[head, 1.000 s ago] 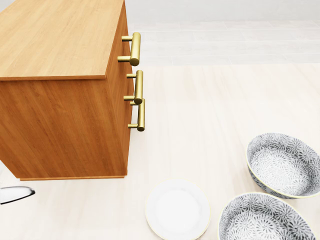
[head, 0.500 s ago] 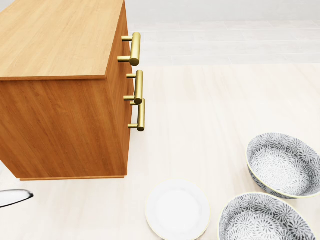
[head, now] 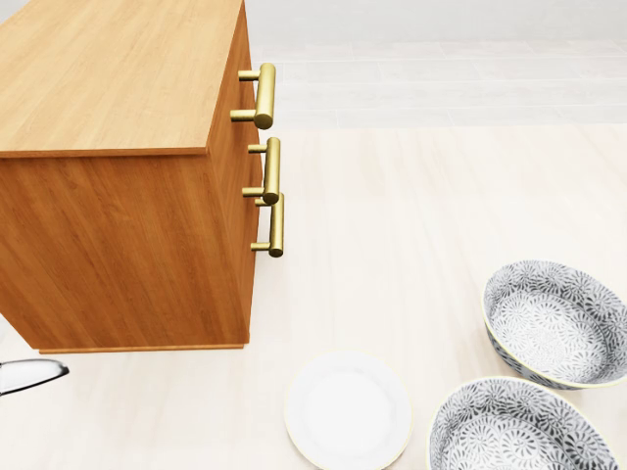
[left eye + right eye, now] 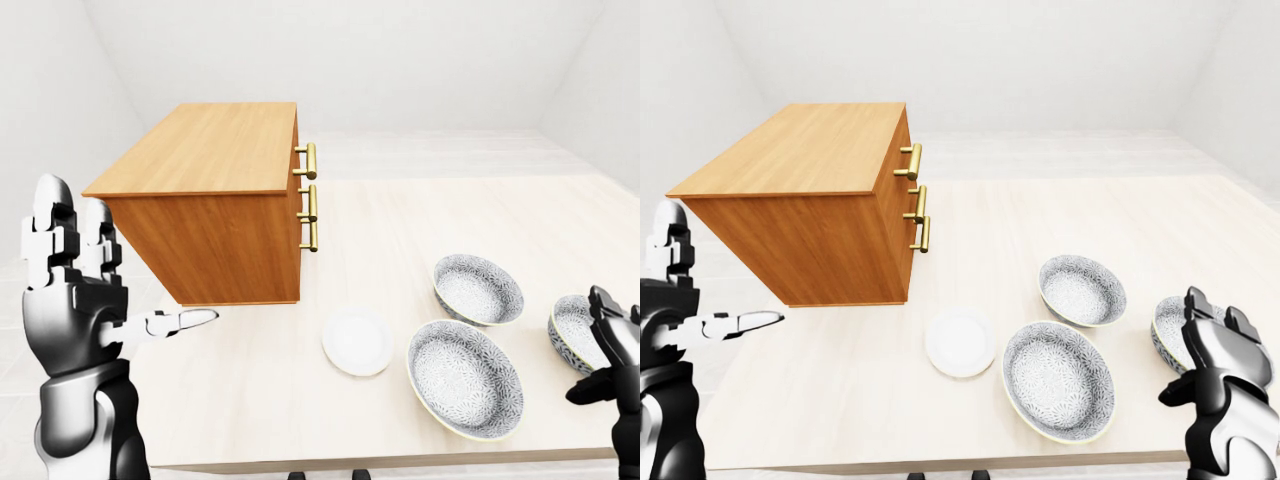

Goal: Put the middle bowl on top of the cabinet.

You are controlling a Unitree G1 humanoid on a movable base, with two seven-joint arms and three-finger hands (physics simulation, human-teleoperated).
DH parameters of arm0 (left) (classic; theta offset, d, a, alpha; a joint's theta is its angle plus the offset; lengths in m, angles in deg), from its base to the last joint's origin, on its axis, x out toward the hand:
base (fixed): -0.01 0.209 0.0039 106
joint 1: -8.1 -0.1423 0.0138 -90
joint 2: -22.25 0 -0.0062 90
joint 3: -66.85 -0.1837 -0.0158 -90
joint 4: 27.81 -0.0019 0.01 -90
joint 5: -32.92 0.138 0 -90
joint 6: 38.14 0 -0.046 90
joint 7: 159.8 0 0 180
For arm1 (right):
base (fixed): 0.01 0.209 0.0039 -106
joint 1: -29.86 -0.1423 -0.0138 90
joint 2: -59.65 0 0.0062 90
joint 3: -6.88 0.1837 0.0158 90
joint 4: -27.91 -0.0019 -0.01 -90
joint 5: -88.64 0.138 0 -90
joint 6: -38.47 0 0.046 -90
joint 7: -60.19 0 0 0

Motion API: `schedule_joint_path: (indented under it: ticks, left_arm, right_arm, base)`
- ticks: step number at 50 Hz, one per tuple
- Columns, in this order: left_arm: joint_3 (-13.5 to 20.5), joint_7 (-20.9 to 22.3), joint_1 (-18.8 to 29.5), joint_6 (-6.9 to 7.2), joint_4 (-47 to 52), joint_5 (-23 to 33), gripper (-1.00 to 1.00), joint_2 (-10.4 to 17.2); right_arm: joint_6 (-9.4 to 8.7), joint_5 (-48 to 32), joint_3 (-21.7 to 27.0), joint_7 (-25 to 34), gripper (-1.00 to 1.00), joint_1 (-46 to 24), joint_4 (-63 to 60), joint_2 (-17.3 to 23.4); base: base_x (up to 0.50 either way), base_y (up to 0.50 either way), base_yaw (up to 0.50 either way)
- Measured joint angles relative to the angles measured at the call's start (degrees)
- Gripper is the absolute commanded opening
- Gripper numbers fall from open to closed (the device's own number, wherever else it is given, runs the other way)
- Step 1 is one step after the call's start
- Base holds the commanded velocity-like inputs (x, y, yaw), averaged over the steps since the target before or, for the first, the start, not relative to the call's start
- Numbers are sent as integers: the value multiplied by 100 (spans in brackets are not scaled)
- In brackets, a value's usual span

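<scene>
In the head view, the cabinet (image 3: pixel 108 196) is cut off at the left and top edges. The large bowl (image 3: pixel 509 431) is cut off at the bottom edge. In the left-eye view, the right hand (image 4: pixel 612 350) hides part of the rightmost bowl (image 4: pixel 568 335).

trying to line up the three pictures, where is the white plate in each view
Left-eye view: plate low, just right of centre.
Head view: at the bottom edge, near centre.
Right-eye view: low, at centre.
Shared landmark: gold handles on the cabinet, above and left of the plate in all three.
</scene>
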Motion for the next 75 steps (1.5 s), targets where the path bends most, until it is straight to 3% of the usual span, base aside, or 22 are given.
schedule_joint_path:
  ticks: [27, 65, 66, 67, 68, 69, 70, 71, 75]
  left_arm:
    - [11, -69, 50, 0, -77, -21, 100, 72]
    - [-8, -40, -28, 0, -84, 30, 100, 16]
    - [-5, -41, -27, 0, -79, 28, 100, 17]
    - [-2, -42, -26, 0, -75, 26, 100, 18]
    - [0, -42, -24, 0, -70, 24, 100, 19]
    - [3, -43, -24, 0, -65, 23, 100, 20]
    - [5, -43, -23, 0, -60, 22, 100, 20]
    - [7, -43, -23, 0, -54, 21, 100, 21]
    - [17, -44, -21, 0, -32, 14, 100, 24]
  right_arm:
    - [0, 438, -37, -471, 100, 17, 757, 173]
    - [0, 991, -510, -1258, 100, -76, 1849, 384]
    - [0, 997, -516, -1263, 72, -73, 1851, 386]
    - [0, 1001, -521, -1269, 72, -71, 1849, 390]
    - [0, 1007, -527, -1271, 14, -68, 1850, 392]
    - [0, 1012, -529, -1273, -12, -63, 1844, 394]
    - [0, 1016, -531, -1272, -83, -58, 1836, 395]
    - [0, 1020, -532, -1270, -100, -52, 1824, 396]
    - [0, 1004, -518, -1261, -100, -19, 1762, 398]
  base:
    - [0, 0, 0]
    - [0, 0, 0]
    - [0, 0, 0]
    - [0, 0, 0]
    - [0, 0, 0]
    - [0, 0, 0]
    - [0, 0, 0]
    - [0, 0, 0]
    - [0, 0, 0]
